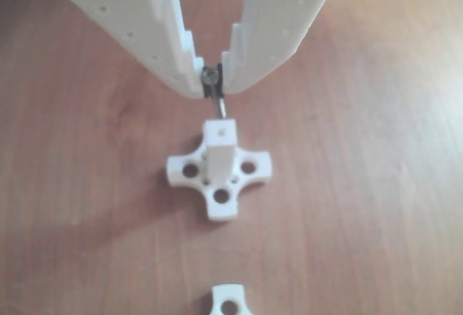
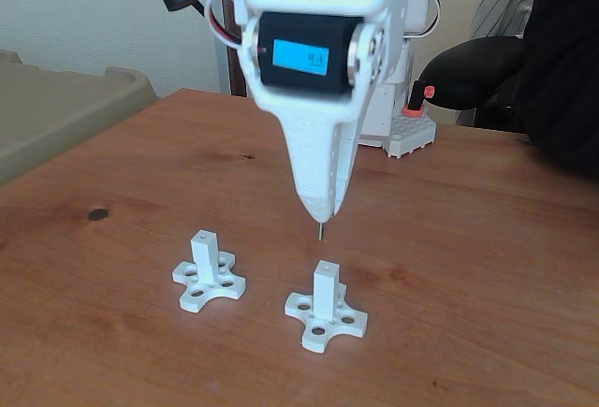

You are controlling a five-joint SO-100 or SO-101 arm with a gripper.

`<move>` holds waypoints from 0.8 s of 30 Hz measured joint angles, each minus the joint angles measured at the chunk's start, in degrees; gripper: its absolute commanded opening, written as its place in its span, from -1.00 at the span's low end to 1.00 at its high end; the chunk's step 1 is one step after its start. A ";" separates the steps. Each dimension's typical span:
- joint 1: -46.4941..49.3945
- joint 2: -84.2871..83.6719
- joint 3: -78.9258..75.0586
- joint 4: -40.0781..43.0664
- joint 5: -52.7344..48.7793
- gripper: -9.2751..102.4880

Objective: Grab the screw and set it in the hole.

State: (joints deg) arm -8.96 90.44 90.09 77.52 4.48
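White gripper (image 1: 211,77) fingers point straight down, pinched on the screw (image 1: 218,101) by its head (shank hanging below). Its tip hovers just above the hole (image 1: 222,131) in the nearer white post (image 2: 325,287) on the wooden table (image 2: 487,239).

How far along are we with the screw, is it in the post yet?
Not yet. Done: the claw has the screw pinched by its head, shaft hanging down. In hand: in the fixed view the screw tip hangs clear above the nearer white post, roughly over it. Left: line the tip up with the hole in the post's top face, lower it in and let go.
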 measured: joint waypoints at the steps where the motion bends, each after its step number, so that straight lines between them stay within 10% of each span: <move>1: 0.00 0.00 0.00 -0.09 0.00 -0.91; 24: -1.49 0.00 0.53 -1.85 0.88 -0.91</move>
State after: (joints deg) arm -10.46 90.44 90.62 75.67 5.36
